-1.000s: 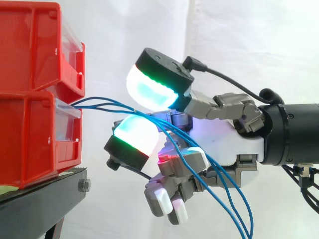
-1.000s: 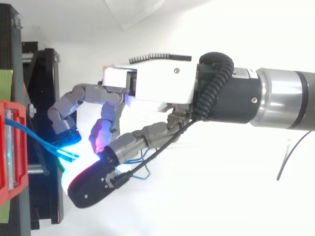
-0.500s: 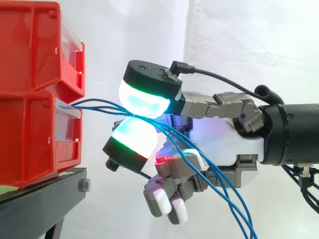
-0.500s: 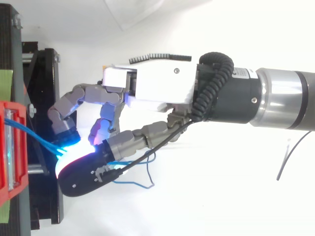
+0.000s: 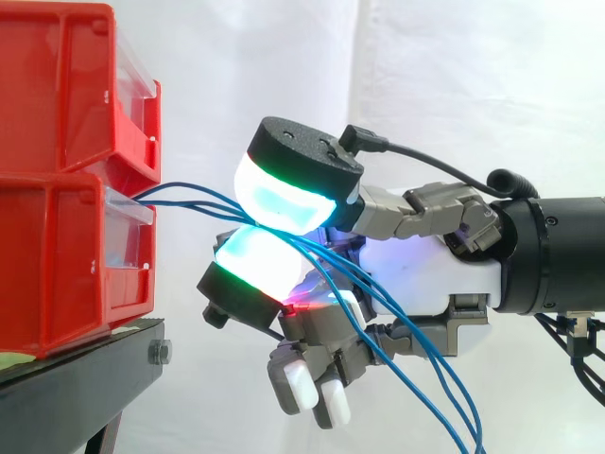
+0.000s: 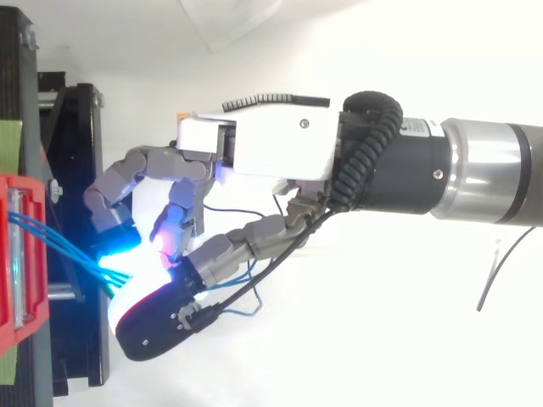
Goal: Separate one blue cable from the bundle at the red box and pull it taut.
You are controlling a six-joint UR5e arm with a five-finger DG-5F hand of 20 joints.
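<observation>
The hand (image 5: 425, 274) reaches in from the right, near the stacked red bins, and is closed in a pinch. Two glowing pads (image 5: 284, 194), one above the other, meet on the blue cables (image 5: 203, 202), while the other fingers curl below the palm. The blue cables leave the clear front of the lower red bin (image 5: 57, 255), run close together to the pinch, then fan out and droop down to the right past the palm. How many strands sit between the pads cannot be told. The upper red bin (image 5: 57, 85) sits on the lower one, both on the black stand (image 5: 85, 378) before a white curtain (image 5: 473, 85). From above, the blue cables (image 6: 51, 238) span the gap between bin and fingertips.
</observation>
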